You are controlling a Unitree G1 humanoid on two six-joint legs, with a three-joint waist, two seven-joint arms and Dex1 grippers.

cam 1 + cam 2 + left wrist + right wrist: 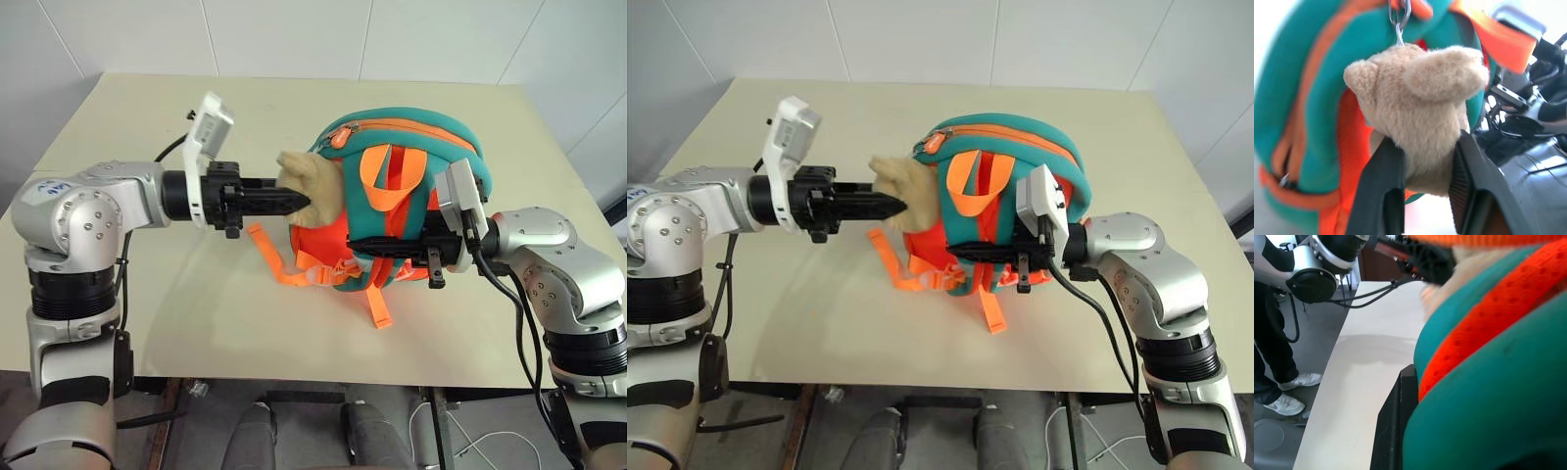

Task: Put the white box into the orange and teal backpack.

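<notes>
The orange and teal backpack (pixel 397 201) stands upright near the middle of the worktop (pixel 147 117), held between your two arms. Your left gripper (pixel 294 203) reaches in from the left, and in the left wrist view its jaws are clamped on the beige plush head (pixel 1418 112) that hangs from the zipper pull by a small metal ring (pixel 1399 19). Your right gripper (pixel 960 252) reaches across the near face of the pack from the right, jaws together, apparently pinching fabric or a strap; exactly what they hold cannot be told. The white box is not to be found on the worktop around the pack, so its place cannot be given.

Hazards from here: the plush is soft and tethered only by the ring, so a hard pull may slip it from the jaws or strain the ring rather than run the zipper (pixel 411 125) open. If the right grip yields, the pack will likely tip or slide left with the pull. The loose orange straps (pixel 284 264) lying on the near side could snag either arm.
</notes>
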